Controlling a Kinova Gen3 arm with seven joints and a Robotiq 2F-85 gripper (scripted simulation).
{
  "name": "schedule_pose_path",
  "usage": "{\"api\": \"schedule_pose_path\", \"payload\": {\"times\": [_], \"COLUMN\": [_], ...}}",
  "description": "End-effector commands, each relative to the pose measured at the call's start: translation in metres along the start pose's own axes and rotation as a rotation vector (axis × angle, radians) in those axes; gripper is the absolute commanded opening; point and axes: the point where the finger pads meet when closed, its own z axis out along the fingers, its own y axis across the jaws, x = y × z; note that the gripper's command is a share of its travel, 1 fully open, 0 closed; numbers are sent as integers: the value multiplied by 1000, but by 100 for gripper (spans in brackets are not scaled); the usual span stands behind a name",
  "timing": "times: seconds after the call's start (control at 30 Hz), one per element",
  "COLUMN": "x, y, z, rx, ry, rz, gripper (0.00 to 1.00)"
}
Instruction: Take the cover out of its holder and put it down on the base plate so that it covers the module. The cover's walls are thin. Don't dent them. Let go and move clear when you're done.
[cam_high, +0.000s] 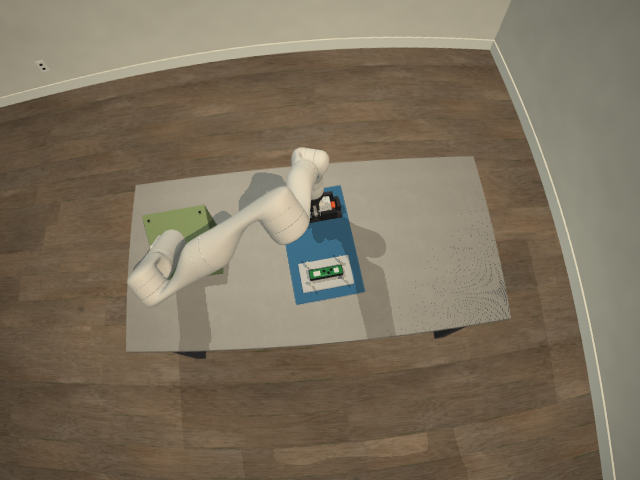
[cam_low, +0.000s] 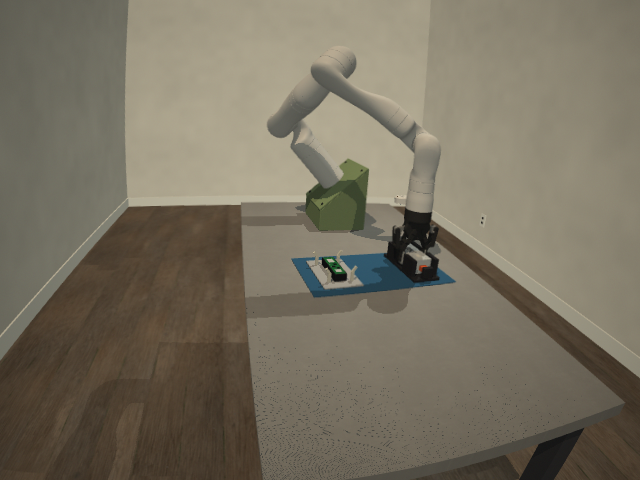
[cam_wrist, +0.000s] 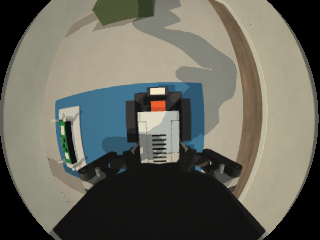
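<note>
The white cover (cam_high: 324, 203) (cam_low: 416, 257) (cam_wrist: 157, 131), with a slotted top, sits in its black holder (cam_high: 337, 212) (cam_low: 430, 274) (cam_wrist: 131, 122) at the far end of the blue mat (cam_high: 330, 237) (cam_low: 374, 269) (cam_wrist: 105, 115). An orange tab (cam_wrist: 158, 105) shows just behind the cover. My gripper (cam_low: 415, 249) (cam_wrist: 159, 149) is down over the cover. It is partly open, with one finger close to each long side wall. I cannot tell whether they touch. The green module (cam_high: 325, 271) (cam_low: 334, 267) (cam_wrist: 64, 142) lies on the white base plate (cam_high: 310, 286) (cam_low: 330, 282) (cam_wrist: 73, 117) at the mat's other end, with thin posts at the plate's corners.
The arm's green pedestal (cam_high: 175, 219) (cam_low: 338, 204) (cam_wrist: 122, 10) stands on the grey table (cam_high: 423, 232) (cam_low: 413, 361) to one side of the mat. The table edge and wooden floor run to the right of the holder in the wrist view.
</note>
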Motion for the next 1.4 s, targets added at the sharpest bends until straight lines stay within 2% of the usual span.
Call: {"api": "schedule_pose_path", "payload": {"times": [0.0, 0.43, 0.47, 1.37], "x": [-1, -1, -1, -1], "y": [0, 0, 0, 0], "z": [-1, -1, -1, -1], "rx": [-1, -1, -1, -1], "ry": [-2, -2, -2, -2], "rz": [0, 0, 0, 0], "gripper": [70, 70, 0, 0]}}
